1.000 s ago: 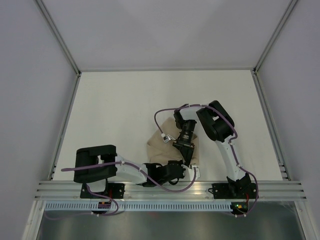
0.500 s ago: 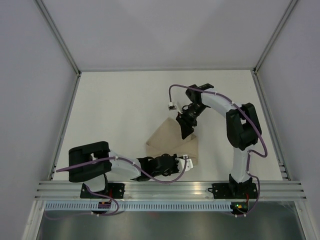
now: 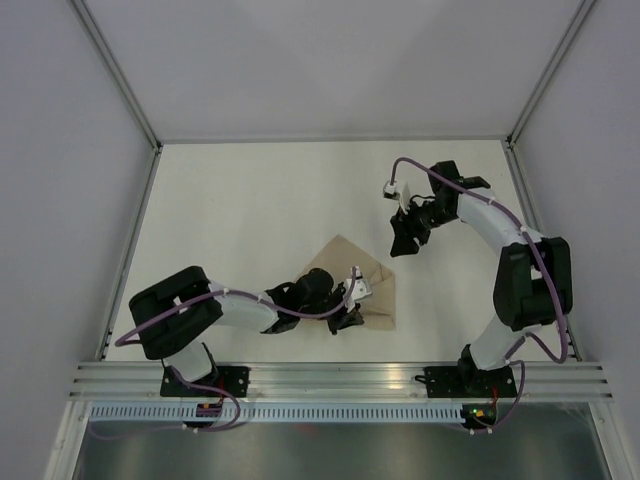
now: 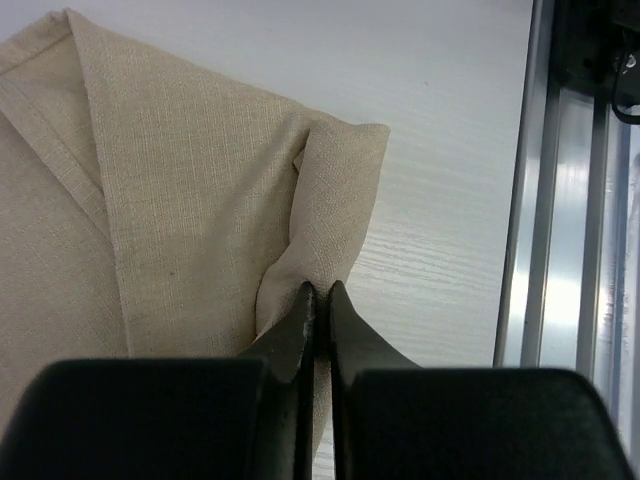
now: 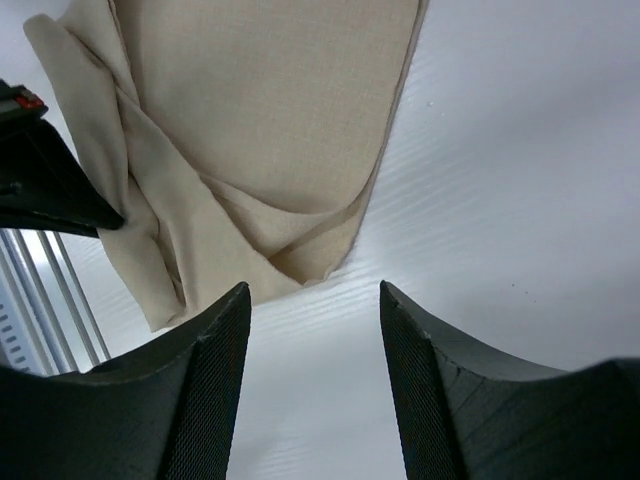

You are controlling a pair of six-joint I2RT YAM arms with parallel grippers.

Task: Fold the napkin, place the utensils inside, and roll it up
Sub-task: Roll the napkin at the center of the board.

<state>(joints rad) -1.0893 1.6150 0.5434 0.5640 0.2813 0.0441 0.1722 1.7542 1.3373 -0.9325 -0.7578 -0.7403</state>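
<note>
Near edge: aluminium rail [image 3: 340, 378] running across the front of the white surface [image 3: 230, 200]. Next: left pincer [image 4: 318, 296], set low just beyond the rail, its jaws pressed together and pinching a raised fold of the napkin [image 3: 380, 305] at the cloth's near side. The wrist view shows the fabric drawn up into a narrow pleat between the black fingertips [image 4: 296, 330]. Next: the napkin itself, plain beige cloth, folded over in overlapping layers into a rough triangle. It lies on the surface right of centre, its point turned toward the far side, its near edge lifted at the pinch and the rest flat. Farthest: right pincer [image 3: 403, 238], beyond and to the right of the napkin, apart from the cloth, jaws spread wide and holding nothing. Its wrist view shows one napkin corner just ahead of the gap between its fingers [image 5: 215, 390].
</note>
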